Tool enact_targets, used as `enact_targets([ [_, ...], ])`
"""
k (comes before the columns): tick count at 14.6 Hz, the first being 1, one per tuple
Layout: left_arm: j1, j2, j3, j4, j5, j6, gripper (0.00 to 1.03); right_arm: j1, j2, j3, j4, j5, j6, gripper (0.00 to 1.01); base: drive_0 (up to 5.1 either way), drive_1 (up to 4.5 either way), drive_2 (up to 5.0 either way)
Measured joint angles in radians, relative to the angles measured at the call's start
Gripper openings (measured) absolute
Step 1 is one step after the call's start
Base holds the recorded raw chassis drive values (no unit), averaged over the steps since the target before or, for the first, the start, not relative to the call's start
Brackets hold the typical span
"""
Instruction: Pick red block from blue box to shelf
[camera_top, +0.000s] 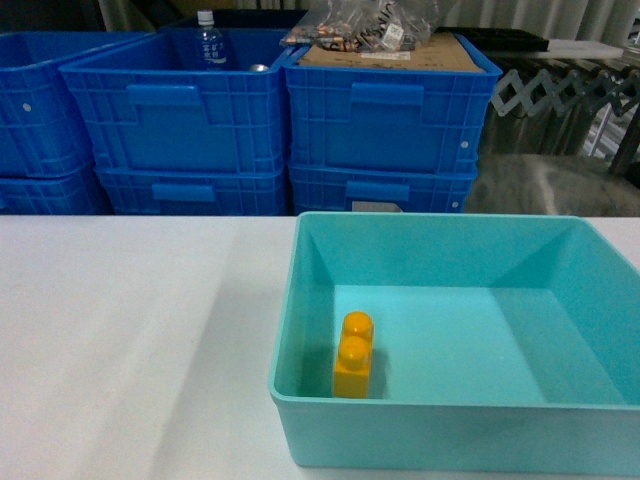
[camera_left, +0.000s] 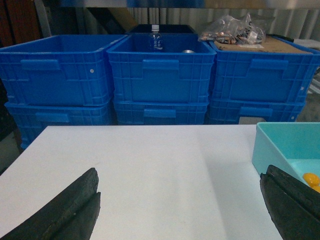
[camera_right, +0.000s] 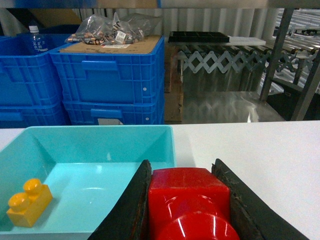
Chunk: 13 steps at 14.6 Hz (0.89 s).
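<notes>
The right claw (camera_right: 187, 200) was clamped on the red block (camera_right: 189, 197), lifted above the blue box (camera_right: 170, 145): the pick looked done, carrying to the shelf remained. The yellow brick (camera_right: 29, 201) lay below to its left. The left claw (camera_left: 180, 205) hung wide over the bench (camera_left: 150, 165). Blue crates (camera_right: 112, 75) stood behind.

Red block (camera_right: 189, 202) btm cut off by frame edge; blue box (camera_top: 440, 420) right side cropped.
</notes>
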Motion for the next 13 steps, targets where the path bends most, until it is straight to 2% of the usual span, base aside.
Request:
enact_targets([
  [2, 0.0, 0.0, 0.0, 0.0, 0.0, 0.0, 0.98, 0.0, -0.028, 0.0, -0.026, 0.0, 0.0, 0.28, 0.0, 0.0, 0.0],
  [4, 0.0, 0.0, 0.0, 0.0, -0.002, 0.0, 0.98, 0.0, -0.172, 0.001, -0.213, -0.003, 0.0, 0.28, 0.0, 0.0, 0.0],
  [5, 0.0, 0.0, 0.0, 0.0, 0.0, 0.0, 0.98, 0.0, -0.2, 0.003, -0.188, -0.003, 0.0, 0.28, 0.0, 0.0, 0.0],
  [6, 0.0, 0.0, 0.0, 0.0, 0.0, 0.0, 0.98, 0.0, -0.2, 0.0, -0.218, -0.003, 0.0, 0.28, 0.0, 0.0, 0.0],
  [13, 0.002, 0.0, 0.0, 0.0, 0.0, 0.0, 0.98, 0.005, -0.2, 0.0, -0.208, -0.003, 0.0, 0.28, -0.3, -0.29, -0.3],
])
